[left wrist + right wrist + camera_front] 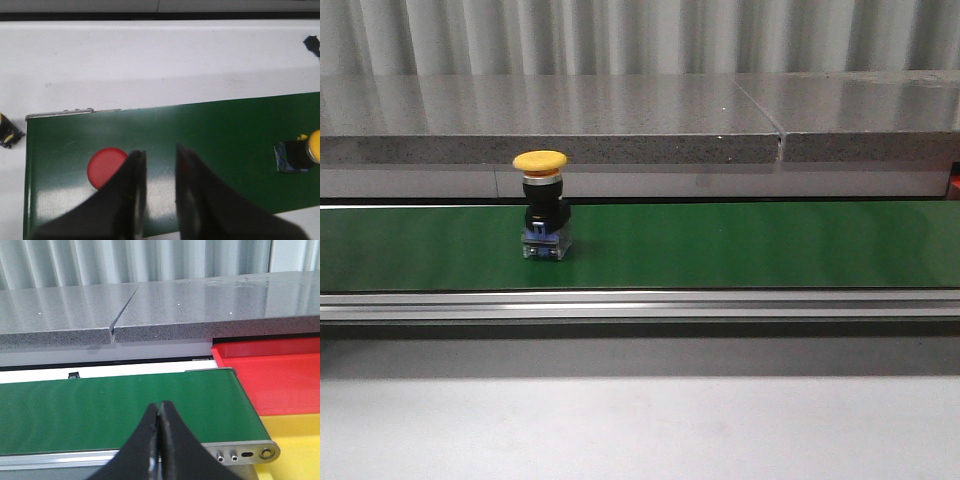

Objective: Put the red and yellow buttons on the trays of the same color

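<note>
A yellow button stands upright on the matte green belt, its domed mushroom cap glossy above a black cylindrical body and a small blue-grey square base. The belt runs flat across the front view, edged near the camera by a brushed metal rail, with a speckled grey stone ledge behind it and a pale smooth surface in front.

In the left wrist view, the left end effector hangs over the belt with its two dark, tapered fingers apart and nothing between them. A red button, seen as a flat round disc from above, sits on the belt just beside one finger. The yellow one appears again further along the belt.

The right end effector has its black fingers pressed together, holding nothing, above the belt's rounded end. Beside that end lie a red tray and a yellow tray, both smooth plastic.
</note>
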Robot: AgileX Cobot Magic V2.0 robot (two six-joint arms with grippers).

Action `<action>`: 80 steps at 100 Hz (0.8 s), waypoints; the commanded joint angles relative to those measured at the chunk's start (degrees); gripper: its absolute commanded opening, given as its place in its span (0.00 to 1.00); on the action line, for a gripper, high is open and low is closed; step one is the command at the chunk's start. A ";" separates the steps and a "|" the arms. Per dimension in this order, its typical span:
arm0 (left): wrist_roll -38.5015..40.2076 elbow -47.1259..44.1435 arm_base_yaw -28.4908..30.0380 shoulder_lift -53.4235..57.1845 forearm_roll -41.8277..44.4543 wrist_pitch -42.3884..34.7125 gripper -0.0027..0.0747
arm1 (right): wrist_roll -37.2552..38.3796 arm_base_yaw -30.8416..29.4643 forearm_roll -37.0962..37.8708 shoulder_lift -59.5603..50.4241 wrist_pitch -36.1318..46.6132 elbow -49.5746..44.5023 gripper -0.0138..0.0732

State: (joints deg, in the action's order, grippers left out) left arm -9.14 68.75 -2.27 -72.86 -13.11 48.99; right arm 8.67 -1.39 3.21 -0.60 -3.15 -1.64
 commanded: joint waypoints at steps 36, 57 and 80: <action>-5.27 -14.80 -8.06 18.36 -1.30 -10.26 0.01 | 0.02 0.02 0.56 -0.87 4.53 1.10 0.08; -5.27 -22.67 -8.73 29.82 -1.30 -11.81 0.01 | 0.02 0.02 0.56 -0.87 4.53 1.10 0.08; -5.27 -28.02 -8.73 42.92 -1.30 -8.29 0.01 | 0.02 0.02 0.56 -0.88 5.01 1.10 0.08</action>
State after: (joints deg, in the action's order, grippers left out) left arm -14.27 40.59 -10.66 -33.72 -13.22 42.69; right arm 8.68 -1.39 3.21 -0.60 -3.15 -1.64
